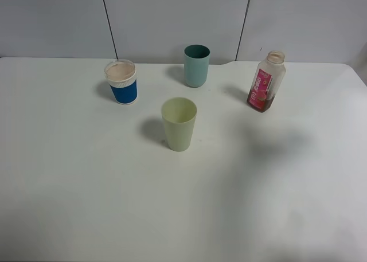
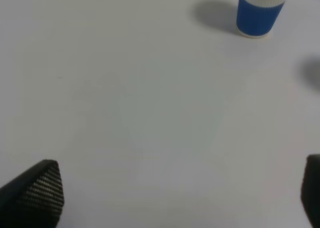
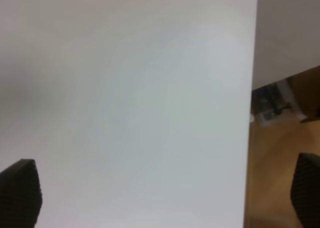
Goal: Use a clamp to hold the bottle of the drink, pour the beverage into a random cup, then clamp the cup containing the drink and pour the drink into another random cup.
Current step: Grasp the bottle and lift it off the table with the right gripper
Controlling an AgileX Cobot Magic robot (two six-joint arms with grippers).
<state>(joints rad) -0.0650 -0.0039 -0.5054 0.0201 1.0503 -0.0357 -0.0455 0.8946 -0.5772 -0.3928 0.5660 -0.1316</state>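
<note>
The bottle (image 1: 266, 81) stands capless at the back right of the white table, its pink-red label facing front, with reddish-brown beverage (image 1: 274, 94) low inside. The pale yellow-green cup (image 1: 179, 124) stands upright near the middle. The blue cup with a white rim band (image 1: 121, 82) stands upright at the back left, and its lower body (image 2: 260, 13) shows in the left wrist view. Neither clamp appears in the high view. My left gripper (image 2: 175, 195) is open over bare table, short of the blue cup. My right gripper (image 3: 162, 195) is open over bare table beside the table's edge.
A darker teal tumbler (image 1: 196, 66) stands at the back between the blue cup and the bottle. The table edge (image 3: 250, 113) runs through the right wrist view, with wooden floor (image 3: 282, 168) and some clutter beyond it. A grey panelled wall (image 1: 172, 18) rises behind the table.
</note>
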